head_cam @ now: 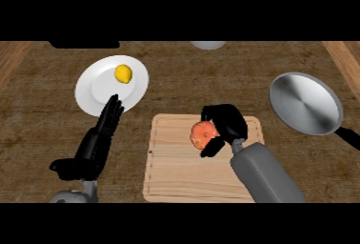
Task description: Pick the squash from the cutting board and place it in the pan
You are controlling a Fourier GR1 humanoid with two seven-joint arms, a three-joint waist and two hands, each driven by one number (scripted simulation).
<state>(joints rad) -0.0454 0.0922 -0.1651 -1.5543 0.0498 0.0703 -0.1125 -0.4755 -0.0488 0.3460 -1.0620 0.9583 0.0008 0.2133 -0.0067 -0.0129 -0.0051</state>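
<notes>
Brown counter (211, 81), cutting board (183, 176) centre. My right hand (226, 125) curls round orange squash (202, 134) over board, partly hiding it. Pan (306, 102) right, handle cut off. Left hand (109, 119) rests, fingers straight, tips overlapping plate (95, 90).

A white plate (98, 97) carrying a yellow lemon (124, 73) sits at upper left on the brown worktop (190, 81), a grey rounded object (208, 45) at the top edge.
</notes>
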